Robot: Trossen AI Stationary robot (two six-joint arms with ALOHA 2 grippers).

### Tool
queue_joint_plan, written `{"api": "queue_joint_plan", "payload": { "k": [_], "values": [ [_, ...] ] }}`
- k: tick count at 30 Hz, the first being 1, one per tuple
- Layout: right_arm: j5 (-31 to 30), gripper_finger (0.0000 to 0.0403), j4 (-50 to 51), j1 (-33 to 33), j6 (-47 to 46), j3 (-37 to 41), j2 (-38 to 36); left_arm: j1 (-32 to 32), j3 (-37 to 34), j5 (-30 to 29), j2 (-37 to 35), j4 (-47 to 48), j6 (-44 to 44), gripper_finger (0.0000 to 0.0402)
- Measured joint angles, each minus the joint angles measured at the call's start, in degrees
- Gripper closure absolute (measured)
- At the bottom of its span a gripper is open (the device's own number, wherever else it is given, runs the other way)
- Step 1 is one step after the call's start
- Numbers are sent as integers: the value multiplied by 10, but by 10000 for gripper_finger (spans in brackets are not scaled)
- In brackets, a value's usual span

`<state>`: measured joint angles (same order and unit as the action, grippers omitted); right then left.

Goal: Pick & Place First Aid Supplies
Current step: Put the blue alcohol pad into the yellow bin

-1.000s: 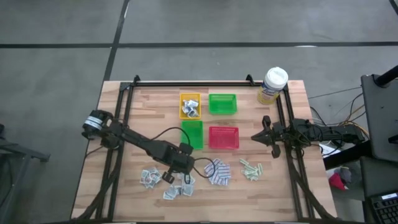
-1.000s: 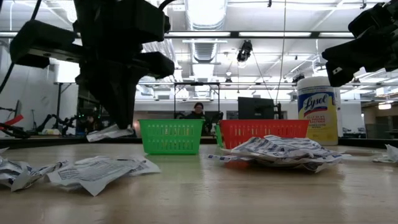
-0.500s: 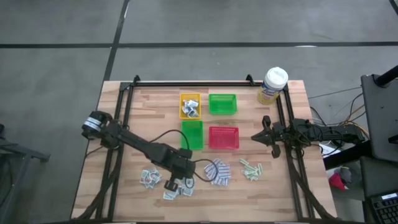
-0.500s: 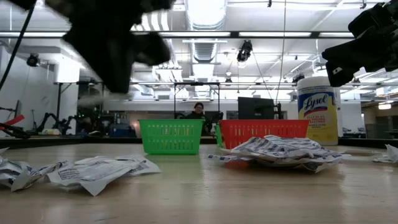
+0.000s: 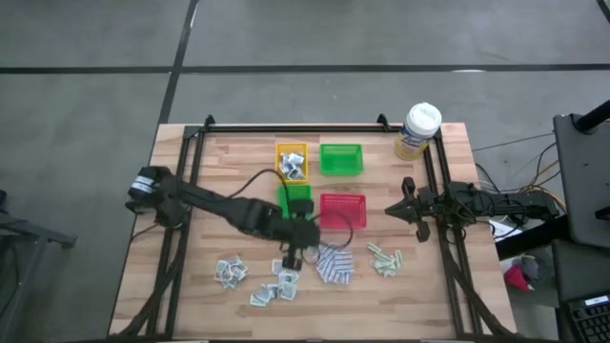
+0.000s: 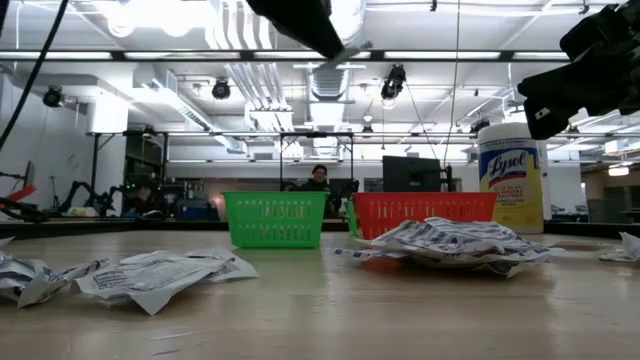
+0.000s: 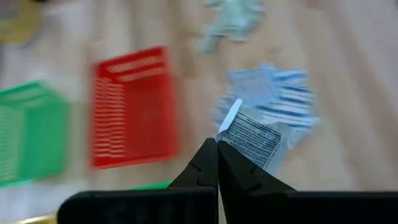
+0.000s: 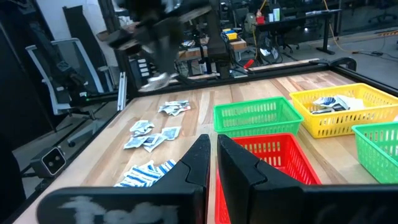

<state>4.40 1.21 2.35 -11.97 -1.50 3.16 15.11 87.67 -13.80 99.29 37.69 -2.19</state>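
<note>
My left gripper (image 5: 297, 246) hangs above the table between the red tray (image 5: 343, 211) and the blue-and-white pads (image 5: 334, 265). It is shut on one white-grey sachet (image 7: 254, 140) with printed text. More white-grey sachets (image 5: 229, 272) lie loose on the wood at the near left, and pale green strips (image 5: 384, 259) lie to the right of the pads. The yellow tray (image 5: 292, 162) holds a few sachets. My right gripper (image 5: 393, 209) waits at the table's right side, pointing level, its fingers (image 8: 202, 163) close together with nothing between them. My left gripper pinches the sachet between its two fingers at the sachet's edge (image 7: 231, 140), right at the fingertips. The fingers slant down from the table's left. The sachet sticks out beyond the tips, lifted clear of the table, one edge (image 7: 231, 117) turned up.
Two green trays (image 5: 341, 158) (image 5: 297, 198) stand beside the yellow and red ones at the table's middle. A yellow canister with a white lid (image 5: 417, 131) stands at the far right corner. A dark frame (image 5: 286, 128) runs along the table's edges.
My left gripper has risen from the pile of sachets at the near left, carrying one sachet, and swung toward the table's right and far side, nearer the red tray. It has turned as it rose. The sachet now hangs clear of the table.
</note>
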Motion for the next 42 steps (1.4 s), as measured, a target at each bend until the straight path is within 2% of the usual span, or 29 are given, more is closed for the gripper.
{"api": "queue_joint_plan", "payload": {
  "k": [7, 14, 27, 36, 42],
  "values": [
    [0, 374, 0, 0, 0, 0, 0, -71, 22, -45, 0, 40, -32, 402],
    [0, 374, 0, 0, 0, 0, 0, -149, 22, -54, 0, 84, -42, 402],
    [0, 374, 0, 0, 0, 0, 0, -273, 21, -56, 0, 127, 13, 401],
    [0, 374, 0, 0, 0, 0, 0, -383, 20, 3, 19, 111, 3, 401],
    [0, 374, 0, 0, 0, 0, 0, -424, 20, 40, 42, 99, -4, 401]
  ]
}}
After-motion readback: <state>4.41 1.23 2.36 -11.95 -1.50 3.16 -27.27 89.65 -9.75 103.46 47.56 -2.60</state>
